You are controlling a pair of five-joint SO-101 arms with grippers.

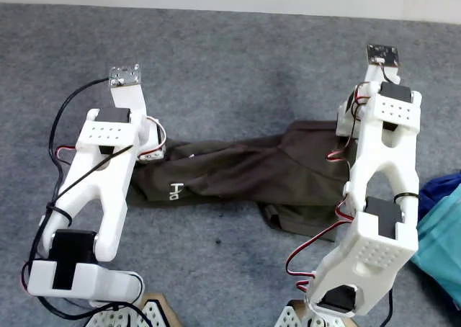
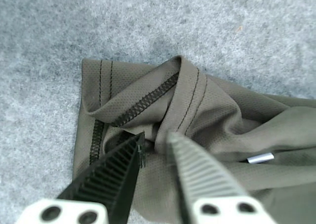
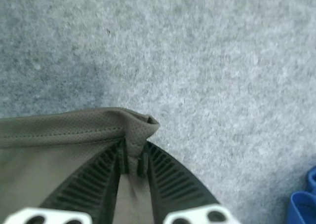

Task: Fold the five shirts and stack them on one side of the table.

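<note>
A dark olive shirt (image 1: 238, 172) lies bunched and stretched sideways on the grey felt table, between my two arms. My left gripper (image 2: 155, 137) is low over the shirt's left end, at a thick stitched fold (image 2: 148, 98). Its fingers stand a narrow gap apart, tips against the cloth. At the shirt's right end my right gripper (image 3: 134, 146) is shut on a pinched ridge of the olive cloth (image 3: 140, 123), right at the hem edge. In the high view both wrists (image 1: 148, 143) (image 1: 353, 122) hang over the shirt's ends.
A blue garment (image 1: 439, 186) and a teal one (image 1: 443, 248) lie at the table's right edge, next to my right arm; the blue garment (image 3: 303, 199) also shows near my right gripper. Bare grey felt (image 1: 238, 75) stretches behind the shirt.
</note>
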